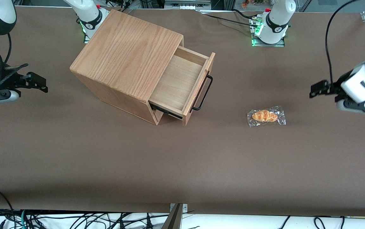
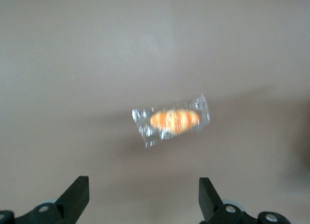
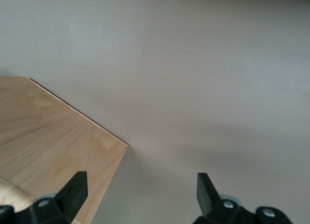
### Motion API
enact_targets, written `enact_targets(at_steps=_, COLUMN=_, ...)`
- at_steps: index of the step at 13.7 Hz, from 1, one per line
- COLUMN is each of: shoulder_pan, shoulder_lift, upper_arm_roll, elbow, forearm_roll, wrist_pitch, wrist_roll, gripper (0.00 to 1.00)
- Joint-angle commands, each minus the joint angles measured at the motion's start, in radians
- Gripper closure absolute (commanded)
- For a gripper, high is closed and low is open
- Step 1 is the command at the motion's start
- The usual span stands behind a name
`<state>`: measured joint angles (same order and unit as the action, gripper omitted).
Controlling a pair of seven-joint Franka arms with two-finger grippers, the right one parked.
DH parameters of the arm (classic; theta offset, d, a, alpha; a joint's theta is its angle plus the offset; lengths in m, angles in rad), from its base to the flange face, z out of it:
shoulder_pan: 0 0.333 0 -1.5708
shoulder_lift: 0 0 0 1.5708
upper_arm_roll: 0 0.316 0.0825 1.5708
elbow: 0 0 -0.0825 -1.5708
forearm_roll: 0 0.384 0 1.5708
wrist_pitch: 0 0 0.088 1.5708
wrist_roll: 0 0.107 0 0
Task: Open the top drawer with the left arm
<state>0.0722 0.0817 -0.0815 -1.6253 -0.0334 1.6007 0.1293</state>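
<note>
Top drawer (image 1: 182, 84) stands pulled out.
Gripper (image 2: 144, 197) (fingers (image 2: 77, 192) spread, holding nothing) hangs above wrapped bread (image 2: 173, 120).

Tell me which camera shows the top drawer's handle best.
Front view: the top drawer stands pulled out of the wooden box, its black bar handle fully visible. Neither wrist view shows the handle. The left arm's pincer hangs open, apart from the drawer.

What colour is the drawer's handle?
Black handle on the top drawer, front view; the pincer hangs open.
</note>
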Motion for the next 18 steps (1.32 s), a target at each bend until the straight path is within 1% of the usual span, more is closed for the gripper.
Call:
enact_targets(at_steps=1, shoulder_pan=-0.017, shoulder_lift=-0.100, upper_arm_roll=0.003, elbow=-0.039, forearm_roll=0.026, wrist_pitch=-0.080, wrist_roll=0.040, gripper=0.00)
enact_targets(at_steps=3, shoulder_pan=-0.015, shoulder_lift=-0.115, upper_arm_roll=0.003, elbow=-0.022, forearm_roll=0.026, wrist_pitch=-0.113, wrist_roll=0.039, gripper=0.00)
enact_targets(at_steps=7, shoulder_pan=-0.002, shoulder_lift=-0.093, upper_arm_roll=0.003, elbow=-0.016, forearm_roll=0.026, wrist_pitch=-0.110, wrist_roll=0.033, gripper=0.00)
enact_targets(at_steps=18, shoulder_pan=0.000, shoulder_lift=-0.089, upper_arm_roll=0.000, elbow=-0.016, forearm_roll=0.026, wrist_pitch=-0.110, wrist_roll=0.033, gripper=0.00)
